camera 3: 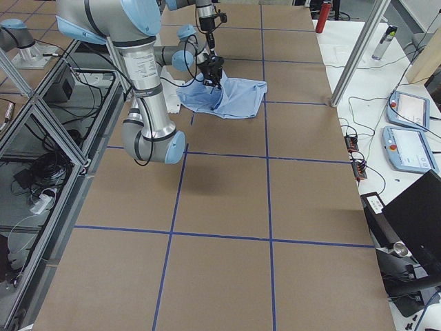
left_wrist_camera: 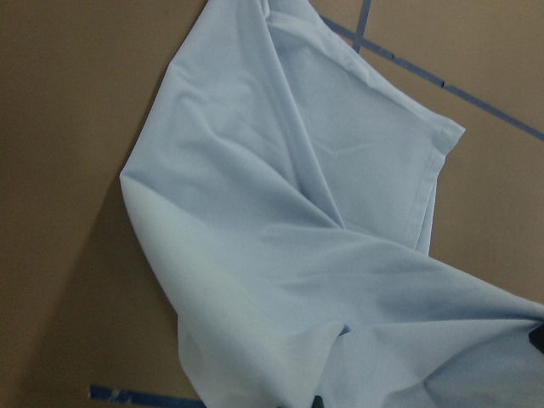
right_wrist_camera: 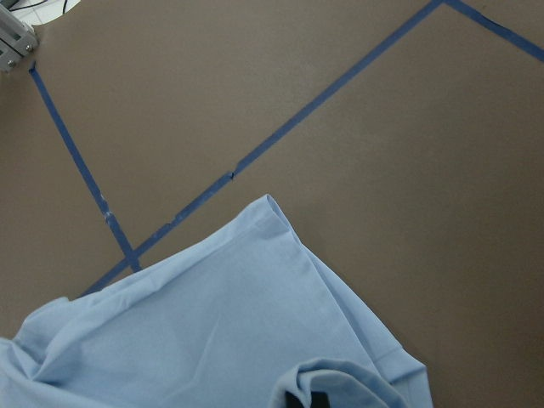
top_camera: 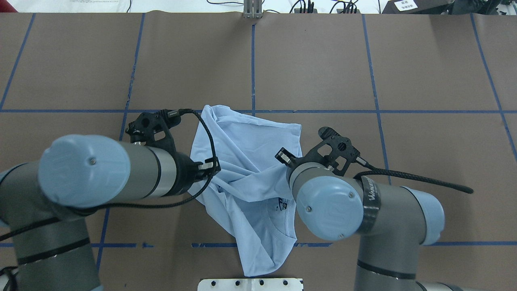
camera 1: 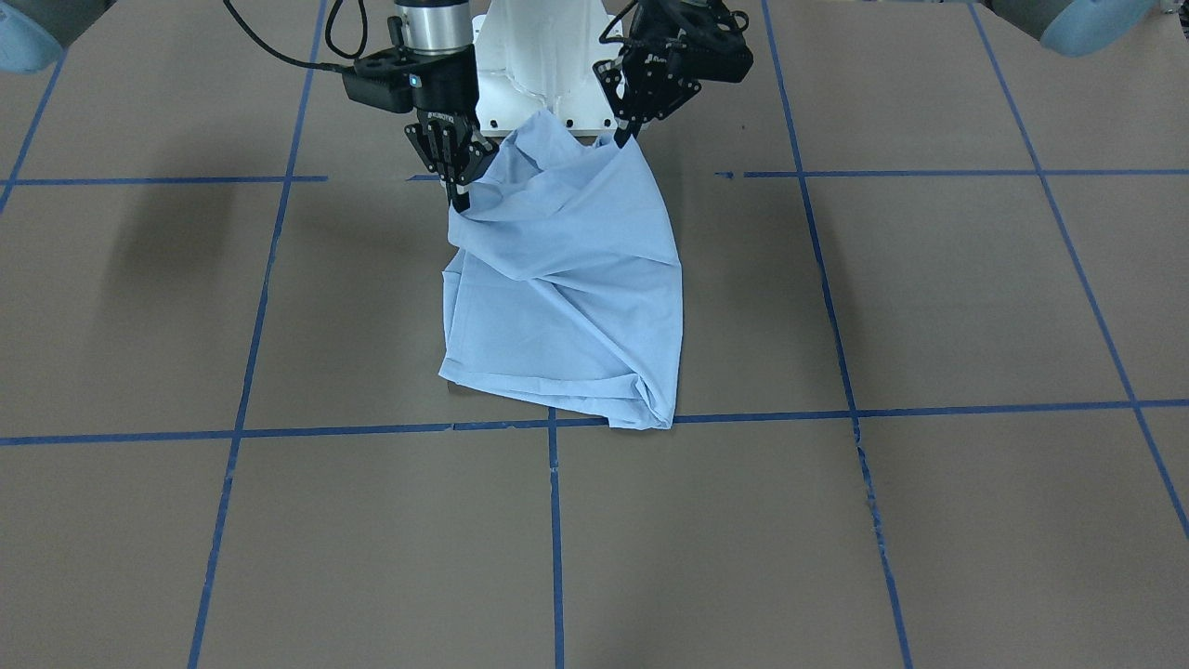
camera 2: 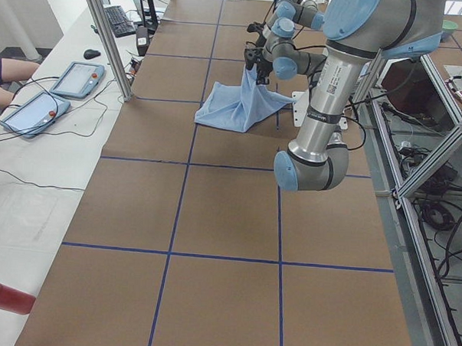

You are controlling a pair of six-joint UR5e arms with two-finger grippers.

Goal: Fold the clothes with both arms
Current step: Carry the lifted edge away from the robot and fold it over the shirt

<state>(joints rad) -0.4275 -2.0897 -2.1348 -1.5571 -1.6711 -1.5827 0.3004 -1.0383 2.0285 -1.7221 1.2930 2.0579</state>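
Brown board covers the desk (camera 1: 929, 297), which is marked into large squares by blue tape lines (camera 1: 929, 173). The pale blue T-shirt (camera 1: 567, 279) sits near the middle of the desk, close in front of the white pedestal base (camera 1: 539, 56).

Only part of the T-shirt lies flat. The end away from the robot rests on the board, with one bunched corner touching a cross line of tape. The end nearer the robot is pulled up off the surface and hangs in loose diagonal folds between the two grippers.

The right gripper (camera 1: 458, 193) points down at a slant, and its jaws are clamped together on a bunched edge of the cloth. The left gripper (camera 1: 621, 139) is tilted, with its jaws pinched on the raised upper edge beside the pedestal.

From overhead, the left arm (top_camera: 89, 173) and right arm (top_camera: 335, 206) flank the T-shirt. Between them the ribbed collar (top_camera: 278, 232) faces up, with a small dark print (top_camera: 282, 205) just above it. The fabric below the collar drapes toward the robot and ends just short of the base plate.

Each wrist camera looks down on creased blue cloth over brown board and tape.

On a pale side table beyond the desk edge lie two control pendants (camera 2: 74, 78). A person's forearm (camera 2: 7, 71) rests beside them.
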